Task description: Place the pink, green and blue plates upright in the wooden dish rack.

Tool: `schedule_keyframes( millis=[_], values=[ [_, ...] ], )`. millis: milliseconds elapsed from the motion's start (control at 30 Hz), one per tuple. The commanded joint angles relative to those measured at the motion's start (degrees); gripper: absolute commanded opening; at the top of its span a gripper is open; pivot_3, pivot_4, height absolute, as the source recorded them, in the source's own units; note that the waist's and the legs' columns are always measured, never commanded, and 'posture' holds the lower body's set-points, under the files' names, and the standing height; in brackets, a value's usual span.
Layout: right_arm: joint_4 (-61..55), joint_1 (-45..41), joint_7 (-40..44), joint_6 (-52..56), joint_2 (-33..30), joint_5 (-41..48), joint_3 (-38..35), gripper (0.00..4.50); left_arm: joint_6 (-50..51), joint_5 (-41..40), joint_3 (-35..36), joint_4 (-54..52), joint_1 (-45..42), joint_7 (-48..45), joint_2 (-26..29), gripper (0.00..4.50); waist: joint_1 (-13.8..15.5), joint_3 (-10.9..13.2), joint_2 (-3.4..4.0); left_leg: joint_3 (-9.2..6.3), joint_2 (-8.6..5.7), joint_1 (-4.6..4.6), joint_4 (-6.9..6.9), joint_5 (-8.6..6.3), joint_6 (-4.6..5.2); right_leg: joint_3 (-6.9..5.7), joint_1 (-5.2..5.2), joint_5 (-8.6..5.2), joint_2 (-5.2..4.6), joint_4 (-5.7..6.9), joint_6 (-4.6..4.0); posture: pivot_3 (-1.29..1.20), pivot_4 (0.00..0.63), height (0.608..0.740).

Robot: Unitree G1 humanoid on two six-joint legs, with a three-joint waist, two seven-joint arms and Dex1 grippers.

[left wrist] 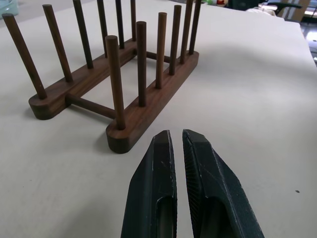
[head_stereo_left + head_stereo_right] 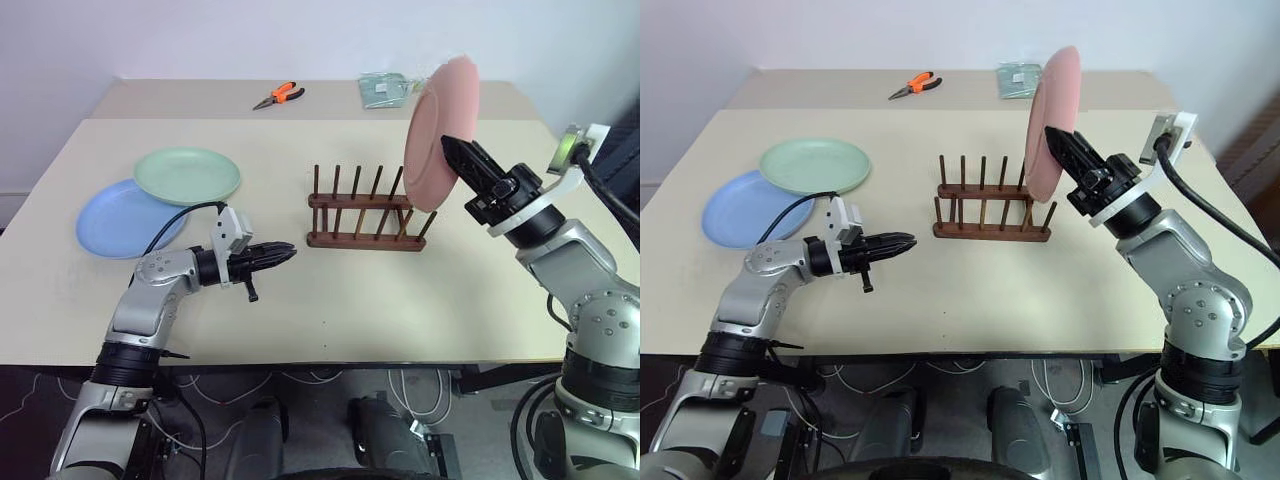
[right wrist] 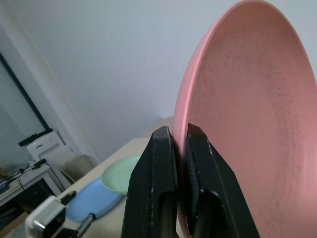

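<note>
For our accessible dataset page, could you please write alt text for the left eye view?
The right gripper, shut on the rim of the pink plate, holds it upright above the right end of the wooden dish rack. The left gripper hovers shut left of the rack; the green plate overlaps the blue plate at the table's left.

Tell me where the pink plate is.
In the head views the pink plate is on the right, held upright by the right end effector above the wooden dish rack's right end.

Silver arms, black cables (ribbed black fingers (image 1: 198, 188)).
</note>
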Motion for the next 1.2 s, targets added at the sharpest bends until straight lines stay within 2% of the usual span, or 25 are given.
schedule_keyframes(
  millis=[33,67,133,167,333,433,567,633,667,733,833,900,1033,1200],
  values=[
    [1.6,0.8,1.6,-0.4,0.1,0.1,-1.4,0.05,-0.1,-2.4,1.4,-3.2,0.1,-0.6,0.4,0.33,0.0,0.0,0.0,0.0,0.0,0.0,0.0,0.0,0.0,0.0,0.0,0.0,0.0,0.0,0.0,0.0,0.15,0.732],
    [2.2,0.8,2.0,-0.2,0.0,0.2,-1.4,0.05,-0.3,-2.3,1.3,-3.3,0.2,-0.7,0.6,0.33,0.0,0.0,0.0,0.0,0.0,-0.01,0.0,0.0,0.0,0.0,0.0,0.0,0.0,-0.01,0.0,0.0,0.15,0.732],
    [3.4,0.1,2.5,-0.4,-0.2,-0.1,-1.5,0.72,-0.4,-2.3,1.2,-3.6,0.5,-0.7,0.8,0.33,-0.1,0.0,0.01,0.0,0.0,0.0,0.0,0.0,0.0,0.01,-0.01,0.0,0.01,0.0,0.0,0.0,0.15,0.732],
    [3.7,-0.2,2.7,-0.6,-0.2,-0.3,-1.5,0.89,-0.3,-2.3,1.1,-3.7,0.6,-0.7,0.9,0.33,-0.2,0.0,0.01,0.0,0.0,0.0,0.0,0.0,0.0,0.01,-0.01,0.0,0.01,0.0,0.0,0.0,0.15,0.732],
    [3.8,-1.8,2.7,-2.9,-1.9,-6.8,-0.6,3.31,2.7,-3.8,1.4,-4.4,1.0,-1.0,1.7,0.33,-0.1,0.0,0.02,0.01,0.0,0.0,0.0,0.0,0.01,0.01,-0.03,0.0,0.02,0.01,0.0,0.0,0.15,0.732],
    [3.2,-2.3,4.5,-4.8,-4.7,-12.9,0.2,3.38,6.3,-5.4,2.3,-4.0,0.4,-0.4,2.4,1.13,-0.1,0.0,0.02,0.02,0.0,0.0,0.0,0.0,0.01,0.01,-0.04,0.0,0.01,0.0,0.0,0.0,0.15,0.732],
    [2.9,-4.3,5.6,-7.3,-8.7,-19.6,0.0,3.38,6.1,-5.4,5.2,-2.0,-1.3,2.4,3.0,3.16,0.0,0.0,0.02,0.02,-0.01,-0.03,0.0,0.0,0.01,0.01,-0.06,0.0,0.0,-0.03,0.0,0.0,0.15,0.732],
    [2.4,-6.2,6.2,-8.1,-10.8,-22.1,0.1,3.93,5.5,-5.5,8.5,-0.8,-3.2,6.7,2.4,4.19,0.0,0.0,0.01,0.02,-0.01,-0.04,0.0,0.0,0.01,0.01,-0.08,0.0,0.01,-0.02,-0.01,0.0,0.15,0.732],
    [1.7,-7.4,6.8,-8.5,-12.1,-23.7,0.7,4.28,4.2,-4.8,10.6,0.3,-4.6,10.3,1.9,4.5,0.0,0.1,0.04,0.02,0.0,-0.03,0.0,-0.01,0.01,0.0,-0.09,0.0,0.01,-0.02,-0.01,0.0,0.15,0.732],
    [-0.5,-9.3,8.3,-9.3,-14.8,-27.6,2.9,4.44,2.8,-3.7,15.3,3.7,-8.0,19.3,0.6,4.5,0.0,0.1,0.04,0.02,-0.01,-0.06,0.02,0.0,0.01,0.01,-0.13,0.01,0.01,0.0,0.0,0.0,0.15,0.732],
    [-5.5,-10.1,12.7,-11.6,-18.9,-36.5,11.6,4.44,1.2,-0.6,21.9,8.8,-13.5,36.3,-1.2,4.5,-0.2,0.1,0.0,0.01,0.0,-0.07,-0.01,-0.02,0.03,0.0,-0.15,0.01,0.04,0.0,0.03,0.0,0.15,0.732],
    [-7.6,-9.8,15.0,-12.6,-19.4,-39.3,15.2,4.44,2.0,-1.4,24.9,9.5,-15.2,42.2,-2.5,4.5,-0.2,0.1,-0.04,0.0,0.0,-0.06,-0.03,-0.06,0.1,0.0,-0.14,0.05,0.07,-0.02,0.14,0.0,0.15,0.732],
    [-10.8,-7.4,17.2,-14.0,-15.4,-43.9,24.6,4.44,7.0,-2.3,30.7,10.1,-16.8,55.7,-4.4,4.5,0.0,0.1,-0.17,0.01,-0.02,-0.06,-0.01,-0.07,0.11,0.0,-0.11,0.1,0.04,-0.01,0.29,0.0,0.15,0.732],
    [-11.3,-5.5,18.3,-14.6,-11.5,-45.7,26.5,4.44,13.0,-7.0,35.6,10.0,-16.3,63.7,-7.6,4.5,0.3,0.2,-0.36,-0.04,-0.06,-0.17,0.13,-0.06,0.09,-0.04,-0.1,0.11,0.0,0.0,0.31,0.0,0.15,0.732]
  ],
)
